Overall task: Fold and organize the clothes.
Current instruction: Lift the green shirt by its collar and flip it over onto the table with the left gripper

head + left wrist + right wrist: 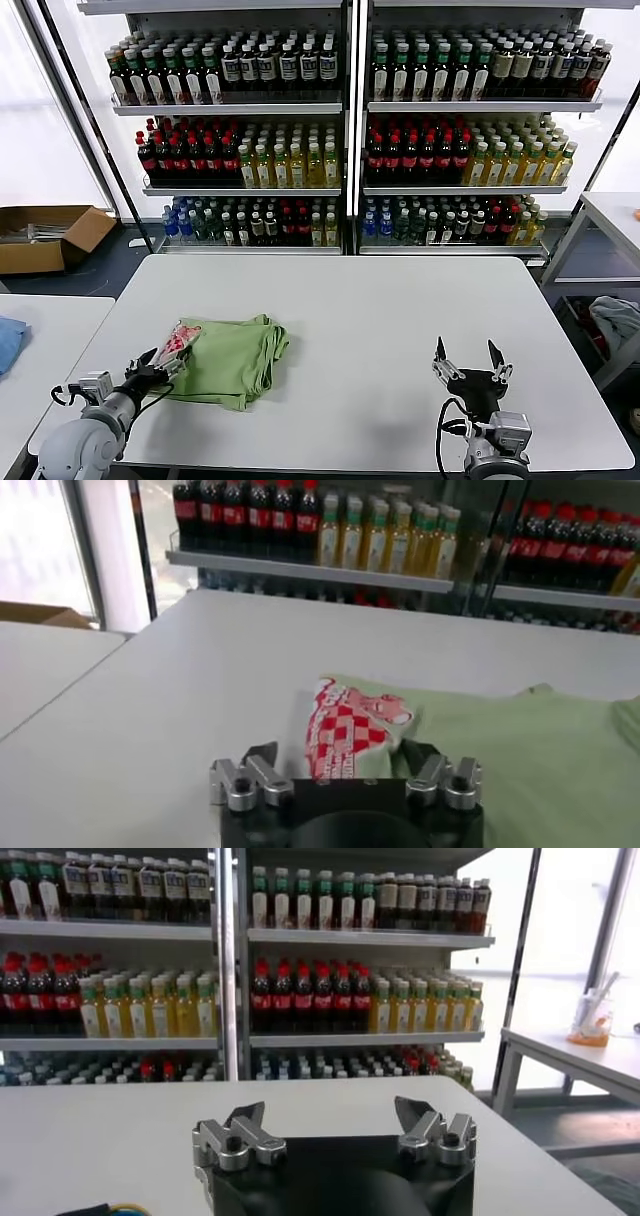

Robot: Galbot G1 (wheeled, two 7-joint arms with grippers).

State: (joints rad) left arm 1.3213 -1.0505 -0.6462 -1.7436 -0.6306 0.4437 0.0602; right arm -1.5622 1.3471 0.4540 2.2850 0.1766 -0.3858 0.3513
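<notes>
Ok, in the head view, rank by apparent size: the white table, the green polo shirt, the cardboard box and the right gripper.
1. White table, by far.
2. Green polo shirt.
3. Cardboard box, though it sits farther back and is cut off by the frame edge, so this is unsure.
4. Right gripper.

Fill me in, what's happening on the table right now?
The left gripper is at the near-left edge of the light green polo shirt, its fingers either side of the turned-up corner carrying the red-and-white print. The shirt lies bunched and partly folded on the white table. The right gripper is open over bare table on the right, well clear of the shirt. The left one is closing but hasn't actually pinched the cloth yet.
</notes>
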